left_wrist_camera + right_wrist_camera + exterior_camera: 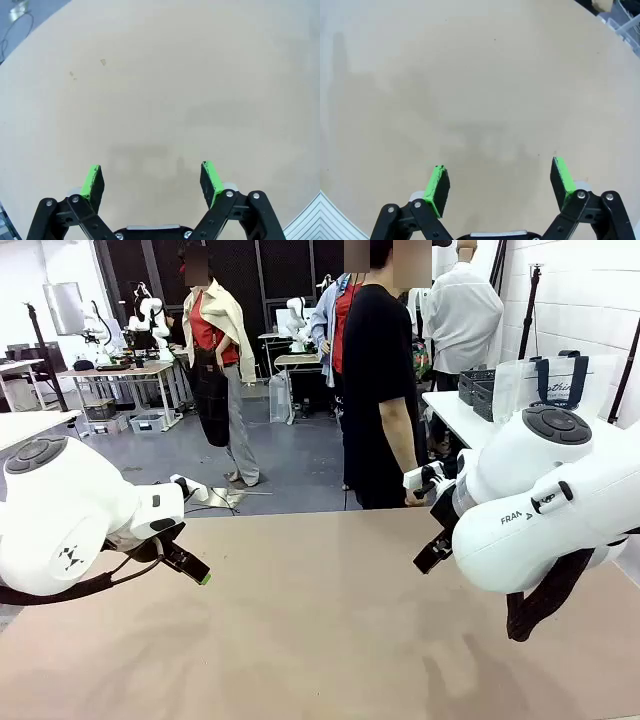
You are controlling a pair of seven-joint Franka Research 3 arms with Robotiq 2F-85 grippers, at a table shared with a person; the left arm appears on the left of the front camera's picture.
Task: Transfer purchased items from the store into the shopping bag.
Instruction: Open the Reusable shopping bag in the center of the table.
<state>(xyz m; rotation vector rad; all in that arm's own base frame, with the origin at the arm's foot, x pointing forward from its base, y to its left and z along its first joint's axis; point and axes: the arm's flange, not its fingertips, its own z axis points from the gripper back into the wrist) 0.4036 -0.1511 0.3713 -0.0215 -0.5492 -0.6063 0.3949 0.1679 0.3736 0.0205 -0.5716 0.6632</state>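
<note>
Left gripper (152, 175): spread wide, nothing between the pads, hanging over bare beige tabletop (160, 75).
Right gripper (500, 177): same deal, fingers wide apart, gripping nothing.
Shopping bag (555, 385): upright at far right, just beside the dark lattice baskets (478, 390) on a white side table (450, 412) (bottom hidden behind the right arm (560, 510)).
Person (378, 380): black tee, standing at the tabletop's far edge.

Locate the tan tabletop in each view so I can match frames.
Front view: tabletop across the lower half.
Left wrist view: tabletop beyond the open left pincer.
Right wrist view: tabletop beyond the open right pincer.
Shared landmark: the table edge, mid-height in front, top-left corner in left wrist, top-right corner in right wrist.
</note>
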